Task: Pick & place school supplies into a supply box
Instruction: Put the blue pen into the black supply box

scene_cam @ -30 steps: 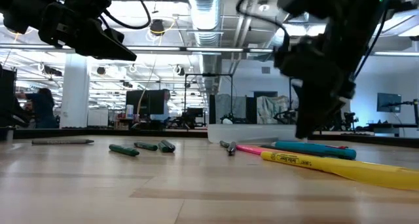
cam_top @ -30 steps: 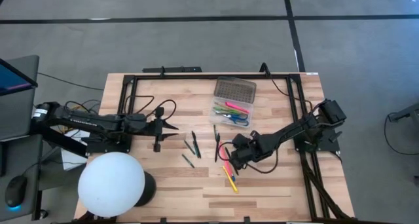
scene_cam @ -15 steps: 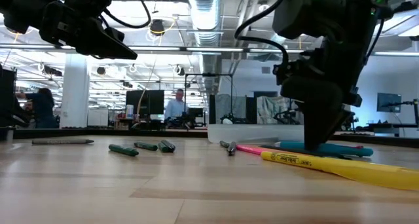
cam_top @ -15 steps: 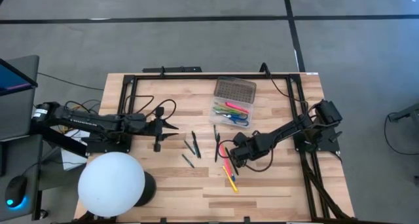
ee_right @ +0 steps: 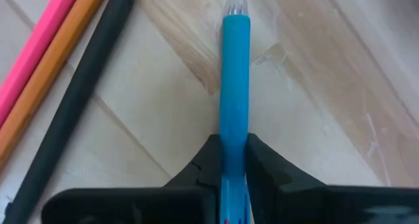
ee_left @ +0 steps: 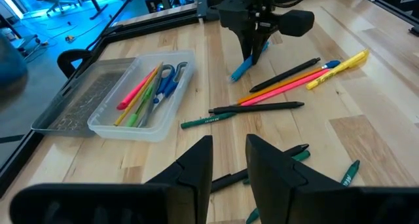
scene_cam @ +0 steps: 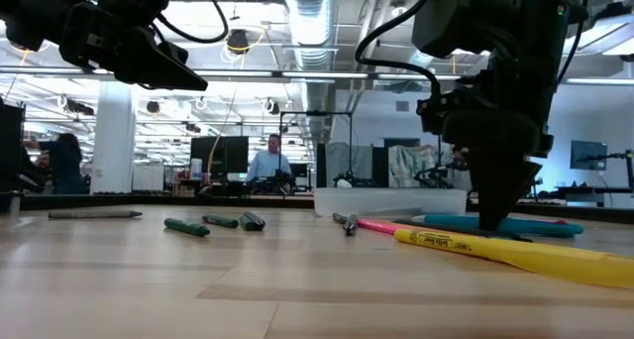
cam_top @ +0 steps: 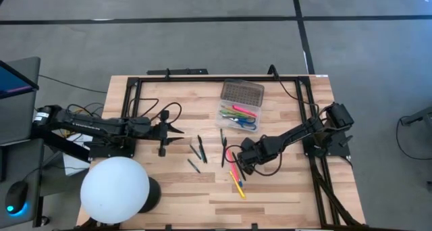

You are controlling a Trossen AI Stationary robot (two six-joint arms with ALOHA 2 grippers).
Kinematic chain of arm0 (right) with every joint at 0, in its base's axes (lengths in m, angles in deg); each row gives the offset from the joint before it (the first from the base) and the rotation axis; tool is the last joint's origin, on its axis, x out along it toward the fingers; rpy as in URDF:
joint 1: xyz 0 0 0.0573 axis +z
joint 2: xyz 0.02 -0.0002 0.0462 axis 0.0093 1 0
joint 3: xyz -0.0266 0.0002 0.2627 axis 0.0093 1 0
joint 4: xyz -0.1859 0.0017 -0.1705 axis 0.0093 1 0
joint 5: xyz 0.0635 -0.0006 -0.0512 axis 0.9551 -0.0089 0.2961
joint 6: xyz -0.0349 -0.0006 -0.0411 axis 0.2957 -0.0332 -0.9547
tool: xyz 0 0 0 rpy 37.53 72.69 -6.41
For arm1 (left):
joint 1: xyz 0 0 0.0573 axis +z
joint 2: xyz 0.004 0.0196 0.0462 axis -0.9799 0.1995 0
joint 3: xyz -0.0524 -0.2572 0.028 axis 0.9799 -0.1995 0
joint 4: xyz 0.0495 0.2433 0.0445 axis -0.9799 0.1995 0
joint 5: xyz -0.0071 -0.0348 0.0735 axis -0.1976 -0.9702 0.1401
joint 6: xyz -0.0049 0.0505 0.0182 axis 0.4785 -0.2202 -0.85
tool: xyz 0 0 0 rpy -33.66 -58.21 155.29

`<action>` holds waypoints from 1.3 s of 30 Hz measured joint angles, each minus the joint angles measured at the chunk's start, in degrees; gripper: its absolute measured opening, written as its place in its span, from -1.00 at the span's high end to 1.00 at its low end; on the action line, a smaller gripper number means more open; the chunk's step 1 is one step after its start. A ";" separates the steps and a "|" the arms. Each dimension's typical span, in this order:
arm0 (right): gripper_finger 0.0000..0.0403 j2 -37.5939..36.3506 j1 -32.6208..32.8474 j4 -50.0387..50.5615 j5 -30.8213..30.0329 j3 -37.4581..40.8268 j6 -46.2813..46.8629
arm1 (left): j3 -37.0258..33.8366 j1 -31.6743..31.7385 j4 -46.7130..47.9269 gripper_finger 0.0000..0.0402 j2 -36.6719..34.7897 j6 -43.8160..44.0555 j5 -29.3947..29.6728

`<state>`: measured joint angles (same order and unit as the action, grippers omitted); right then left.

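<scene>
The supply box [cam_top: 237, 117] stands open toward the table's far side, its dotted lid [cam_top: 241, 92] lying flat behind it. Inside are pink, green and yellow pens and the blue-handled scissors [ee_left: 167, 86]. My right gripper [cam_top: 238, 161] is down at the table in the middle, on a blue pen [ee_right: 234, 86]. Beside that pen lie a pink pen [ee_right: 33, 54], an orange pencil, a black pen [ee_right: 78, 99] and a yellow highlighter [scene_cam: 495, 250]. My left gripper [ee_left: 229, 160] hovers over the table's left part, narrowly open and touching nothing. My right gripper pinches the blue pen's barrel [ee_right: 234, 142] between its two fingers [ee_right: 208, 164], away from the clear tip. The fingers come from above, pointing down, and stand across the pen. The pen lies flat on the table [scene_cam: 535, 227].
Several dark green pens [cam_top: 196, 150] and a black pen [cam_top: 223, 146] lie scattered between the two arms. A black frame [cam_top: 135, 89] runs round the table. A white ball-shaped lamp [cam_top: 115, 190] stands at the near left. People show in the room behind.
My right gripper has come down from above the pens to the table, onto the blue pen, and has shifted slightly toward the table's right edge. The blue pen has turned a little on the table.
</scene>
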<state>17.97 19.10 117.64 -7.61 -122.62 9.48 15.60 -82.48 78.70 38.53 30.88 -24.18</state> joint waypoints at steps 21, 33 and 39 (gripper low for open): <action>0.70 0.17 0.90 -0.57 -0.34 0.15 -10.64 | 0.00 0.00 0.07 0.57 0.00 0.02 -0.02; 0.68 0.20 0.90 -0.59 -0.14 0.17 -10.16 | 0.00 0.00 0.07 0.57 0.00 0.02 -0.03; 0.69 0.22 0.90 -0.57 -0.09 0.17 -10.97 | 0.00 0.00 0.07 0.57 0.00 0.02 -0.02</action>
<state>18.19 20.00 117.07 -7.71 -122.46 -1.48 15.60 -82.48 78.77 38.53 30.90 -24.20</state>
